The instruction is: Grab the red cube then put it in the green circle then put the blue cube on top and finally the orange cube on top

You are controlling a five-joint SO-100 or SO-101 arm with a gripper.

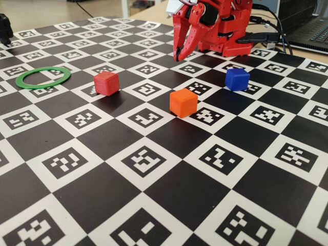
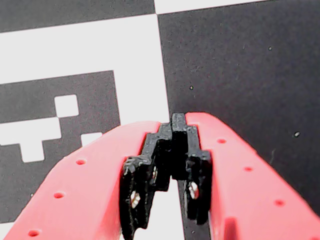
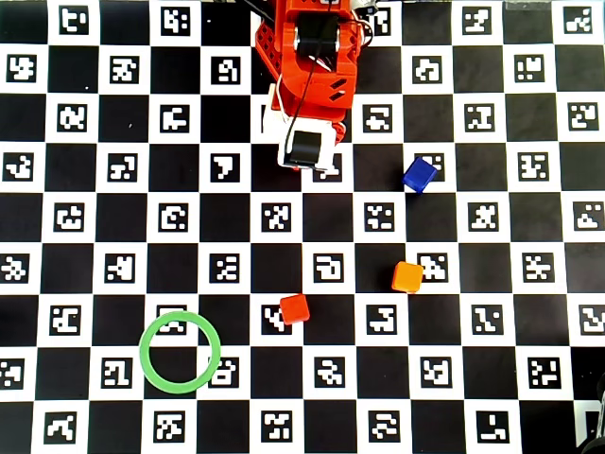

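Observation:
My red gripper [image 1: 179,53] hangs shut and empty near the arm's base at the back of the board. In the wrist view its black fingertips [image 2: 178,122] meet over a black square. The red cube [image 1: 106,83] [image 3: 295,308] sits on the board in front of the gripper and to its left in the fixed view. The green circle [image 1: 38,87] [image 3: 145,351] lies flat and empty left of the red cube. The orange cube [image 1: 183,102] [image 3: 407,276] stands near the middle. The blue cube [image 1: 237,79] [image 3: 419,175] is right of the gripper, closest to the base.
A black-and-white checkered marker mat [image 1: 154,205] covers the table. A laptop [image 1: 312,31] and cables [image 1: 266,37] lie at the back right beside the arm's base [image 3: 312,57]. A dark object [image 1: 4,28] stands at the far left edge.

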